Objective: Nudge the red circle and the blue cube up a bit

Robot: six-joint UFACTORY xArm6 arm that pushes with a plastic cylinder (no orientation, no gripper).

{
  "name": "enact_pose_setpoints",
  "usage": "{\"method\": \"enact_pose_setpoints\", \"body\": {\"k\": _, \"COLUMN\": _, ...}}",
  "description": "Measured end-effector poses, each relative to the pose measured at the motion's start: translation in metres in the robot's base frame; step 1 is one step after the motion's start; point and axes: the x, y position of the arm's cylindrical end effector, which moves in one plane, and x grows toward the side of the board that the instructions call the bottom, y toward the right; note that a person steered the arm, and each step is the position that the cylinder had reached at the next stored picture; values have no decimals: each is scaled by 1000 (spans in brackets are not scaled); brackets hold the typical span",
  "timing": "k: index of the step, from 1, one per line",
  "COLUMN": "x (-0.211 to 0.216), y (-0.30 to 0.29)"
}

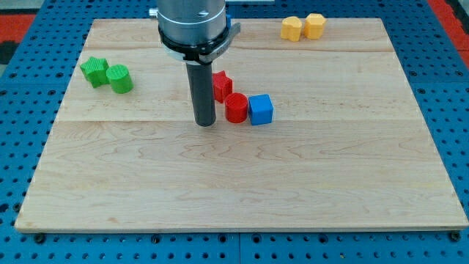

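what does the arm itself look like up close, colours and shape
A wide silver-grey metal cylinder at the view's top, ringed by a dark band. Below it hangs a straight dark grey rod, round and plain, ending at my tip. No cables or markings show.

- Two red blocks are sitting near the middle of the board, a bit toward its top edge: one red circle (236, 108) and one other red block (221, 86) whose shape I can't really make out, half tucked behind the rod.
- One blue cube (261, 109) is sitting right against the red circle, on the side facing the right edge.
- Two green blocks are hanging out by the left edge, up toward the top-left corner: one green star-ish block (94, 71) and one green cylinder (119, 78).
- Two yellow blocks are sitting at the top edge toward the top-right corner: yellow block one (292, 28) and yellow block two (315, 26).
- That's making eight blocks total, counting another blue one peeking out behind the arm at the top edge, all on one wooden board (242, 191).
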Motion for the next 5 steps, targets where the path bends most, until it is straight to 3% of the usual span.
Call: {"method": "enact_pose_setpoints", "body": {"k": 5, "x": 29, "y": 81}}
